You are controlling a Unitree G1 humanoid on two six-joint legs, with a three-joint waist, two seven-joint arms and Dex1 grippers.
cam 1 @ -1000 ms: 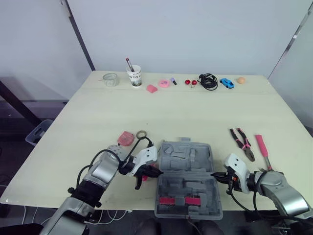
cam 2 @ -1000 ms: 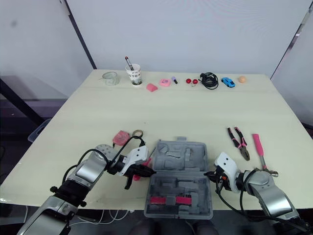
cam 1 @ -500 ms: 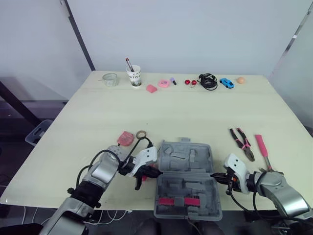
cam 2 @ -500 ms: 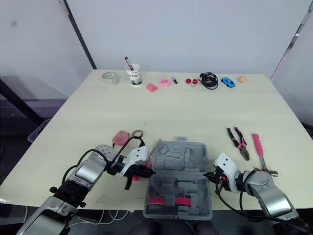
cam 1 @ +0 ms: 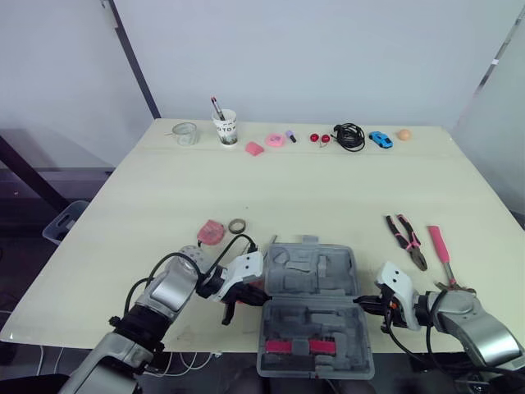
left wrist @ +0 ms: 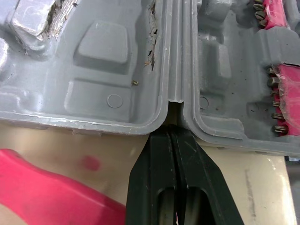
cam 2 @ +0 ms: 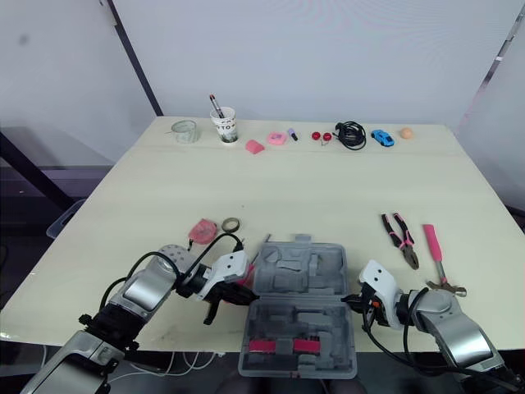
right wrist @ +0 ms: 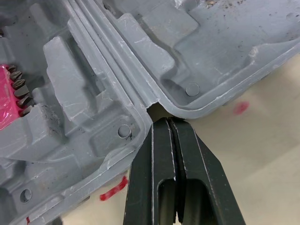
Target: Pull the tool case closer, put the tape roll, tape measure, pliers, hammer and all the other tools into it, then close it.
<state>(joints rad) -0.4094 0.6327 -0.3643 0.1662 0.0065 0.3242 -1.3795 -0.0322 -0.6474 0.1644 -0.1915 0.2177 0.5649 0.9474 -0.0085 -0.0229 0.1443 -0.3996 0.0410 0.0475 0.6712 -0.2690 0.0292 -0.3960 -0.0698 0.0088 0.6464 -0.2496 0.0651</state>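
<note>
The open grey moulded-plastic tool case (cam 1: 316, 304) lies at the pale table's (cam 1: 312, 189) six o'clock. The left gripper (left wrist: 171, 137) at its nine and the right gripper (right wrist: 168, 124) at three, jaws together, nose the hinge notches. The case looks stiff and light and should slide.

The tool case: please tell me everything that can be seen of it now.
The tool case is grey moulded plastic, lying open and flat at the near edge of the table, its two halves joined by a middle hinge. Its shaped recesses look empty, except pink bit strips in the near half. The shut left gripper and right gripper sit at the hinge ends.
</note>
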